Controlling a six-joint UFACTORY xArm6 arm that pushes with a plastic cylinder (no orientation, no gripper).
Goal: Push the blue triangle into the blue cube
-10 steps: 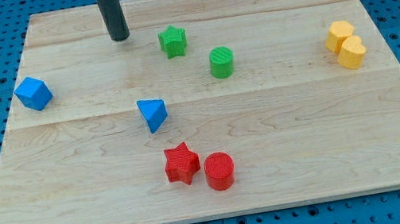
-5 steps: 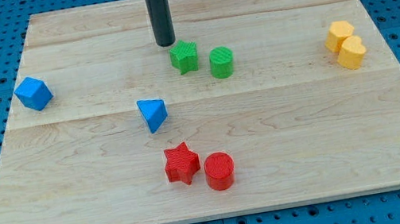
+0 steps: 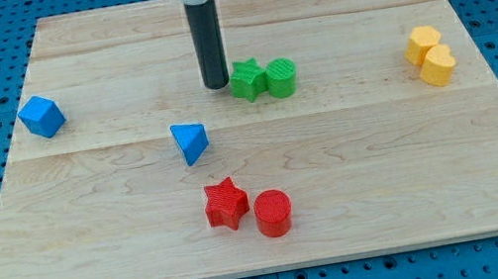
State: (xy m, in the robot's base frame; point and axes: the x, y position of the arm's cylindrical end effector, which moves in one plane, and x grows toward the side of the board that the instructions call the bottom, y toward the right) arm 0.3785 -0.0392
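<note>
The blue triangle (image 3: 190, 142) lies left of the board's middle. The blue cube (image 3: 42, 116) sits near the view's left edge, up and to the left of the triangle. My tip (image 3: 216, 84) is up and to the right of the blue triangle, apart from it, and right next to the left side of the green star (image 3: 246, 80).
The green star touches the green cylinder (image 3: 281, 77) on its right. A red star (image 3: 226, 203) and a red cylinder (image 3: 273, 213) lie below the blue triangle. Two yellow blocks (image 3: 429, 56) sit at the view's right on the wooden board (image 3: 495, 171).
My tip moved right and down the board, pushing the green star down-right until it met the green cylinder. The blue triangle and blue cube have not moved.
</note>
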